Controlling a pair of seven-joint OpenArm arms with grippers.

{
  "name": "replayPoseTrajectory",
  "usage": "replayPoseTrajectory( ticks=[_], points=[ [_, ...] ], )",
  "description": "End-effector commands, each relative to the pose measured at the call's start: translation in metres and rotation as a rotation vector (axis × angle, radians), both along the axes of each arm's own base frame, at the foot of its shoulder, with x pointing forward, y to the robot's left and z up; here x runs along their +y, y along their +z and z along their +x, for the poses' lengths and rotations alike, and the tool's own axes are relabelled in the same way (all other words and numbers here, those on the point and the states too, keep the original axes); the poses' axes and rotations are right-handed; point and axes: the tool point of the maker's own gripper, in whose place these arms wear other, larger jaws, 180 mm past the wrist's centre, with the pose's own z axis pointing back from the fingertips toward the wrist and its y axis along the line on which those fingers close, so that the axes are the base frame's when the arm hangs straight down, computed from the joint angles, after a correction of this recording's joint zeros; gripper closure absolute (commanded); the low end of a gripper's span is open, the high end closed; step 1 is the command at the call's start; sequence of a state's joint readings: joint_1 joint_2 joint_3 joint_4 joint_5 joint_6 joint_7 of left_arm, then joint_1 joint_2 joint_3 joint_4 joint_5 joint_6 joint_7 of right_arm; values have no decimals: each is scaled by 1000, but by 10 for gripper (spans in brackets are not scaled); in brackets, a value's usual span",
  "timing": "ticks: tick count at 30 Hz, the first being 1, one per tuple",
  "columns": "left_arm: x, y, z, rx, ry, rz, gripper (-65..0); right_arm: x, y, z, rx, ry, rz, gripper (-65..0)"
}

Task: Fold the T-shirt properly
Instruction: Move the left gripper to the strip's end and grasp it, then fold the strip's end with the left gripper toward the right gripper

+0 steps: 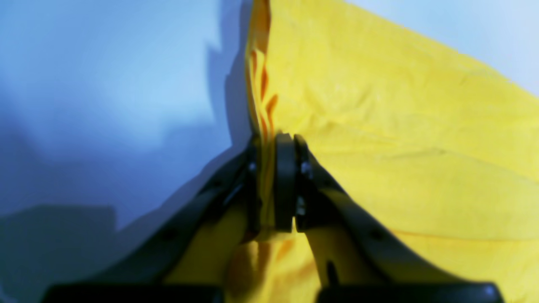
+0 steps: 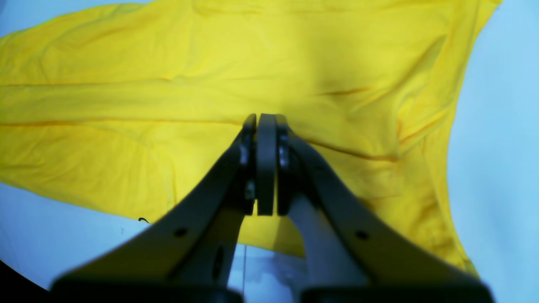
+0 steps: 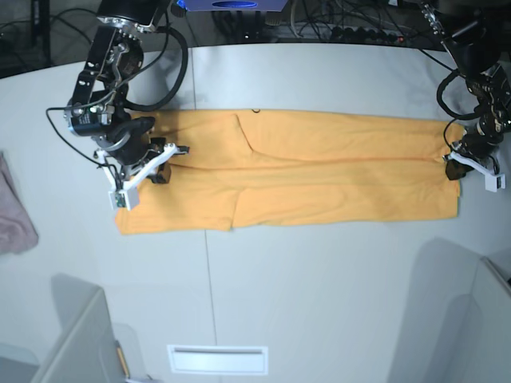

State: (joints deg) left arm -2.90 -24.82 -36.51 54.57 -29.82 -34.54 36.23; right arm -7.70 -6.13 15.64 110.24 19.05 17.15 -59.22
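The orange-yellow T-shirt (image 3: 319,171) lies on the white table (image 3: 319,279) as a long flat strip running left to right. My left gripper (image 1: 269,143) is shut on the strip's edge, with yellow cloth showing between the fingers; in the base view it is at the strip's right end (image 3: 452,163). My right gripper (image 2: 265,120) is shut with its tips above the T-shirt (image 2: 168,105), where two creases meet. In the base view it is over the strip's left part (image 3: 164,155). A small black mark shows at the T-shirt's far edge.
A pinkish cloth (image 3: 16,211) lies at the table's left edge. A slot (image 3: 217,359) is set in the table's near side. Grey panels stand at the near left (image 3: 80,343) and near right (image 3: 463,311). Cables run along the back edge (image 3: 351,32).
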Motion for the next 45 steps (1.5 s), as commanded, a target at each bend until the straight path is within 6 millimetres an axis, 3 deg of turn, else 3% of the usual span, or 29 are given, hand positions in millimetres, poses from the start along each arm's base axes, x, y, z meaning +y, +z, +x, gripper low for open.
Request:
replayPoseTrajectory(
  ticks=[1,5,7,10,16,25,29,33,40,45],
  points=[
    [17,10,1,6,3,58,0,1,11,7,-46,-2,7,0],
    [28,23,5,-17,8,87,0,1,11,7,-46,-2,8,0],
    [36,38,10,-39,-4,129,0,1,11,7,-46,-2,8,0],
    [34,58,17,-75,-42,183,0,1,11,7,-48,-2,8,0],
    [23,89,12,-118,-85,299,0,2,12,8,-49,-2,10,0],
    [-60,103,14,-171,-242,341,0,2,12,9,-51,-2,10,0],
    [-88,97,11,-109,-286,307,0,2,12,9,-51,-2,10,0],
    [-120,107,16,-140,-313,273,0,2,12,9,-51,-2,10,0],
    [-180,92,15,-124,-453,211,0,2,11,8,-47,-5,11,0],
    [-199,86,14,-127,-464,164,0,2,11,8,-47,-7,12,0]
  ],
)
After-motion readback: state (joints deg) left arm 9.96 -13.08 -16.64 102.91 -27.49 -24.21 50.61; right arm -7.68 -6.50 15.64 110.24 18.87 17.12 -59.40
